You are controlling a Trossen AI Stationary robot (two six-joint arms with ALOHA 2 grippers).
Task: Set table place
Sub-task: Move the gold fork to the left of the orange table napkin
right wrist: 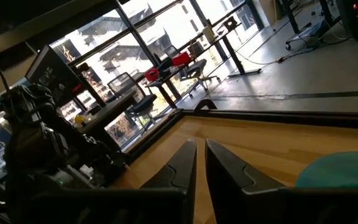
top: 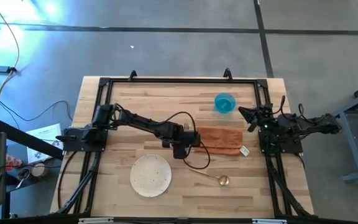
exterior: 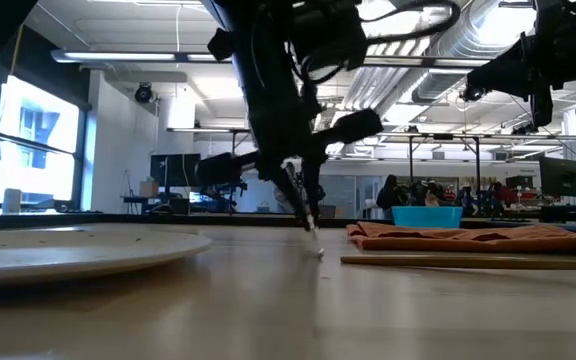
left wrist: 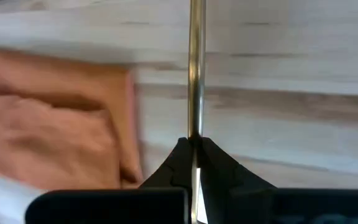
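My left gripper point(top: 181, 144) point(left wrist: 196, 148) hangs over the table's middle, shut on the gold fork point(left wrist: 196, 74), just left of the rust-orange napkin point(top: 220, 140) point(left wrist: 55, 124), which lies flat on the wood. The speckled white plate point(top: 150, 175) lies near the front edge. The gold spoon point(top: 211, 178) lies to the plate's right. The blue bowl point(top: 224, 103) stands at the far right. My right gripper point(top: 248, 117) point(right wrist: 201, 163) waits shut and empty beside the bowl. My left gripper pinches the fork's thin handle point(left wrist: 196, 134) between its two fingertips. The fingers point(exterior: 298, 195) slant down from above. The fork sticks out past them, and its lower end point(exterior: 317, 243) is at the tabletop; I cannot tell whether it touches.
A black rail frame point(top: 179, 79) borders the table. A white tag point(top: 244, 150) lies at the napkin's near right corner. A black cable point(top: 199, 160) loops below my left gripper. Bare wood shows between plate and napkin.
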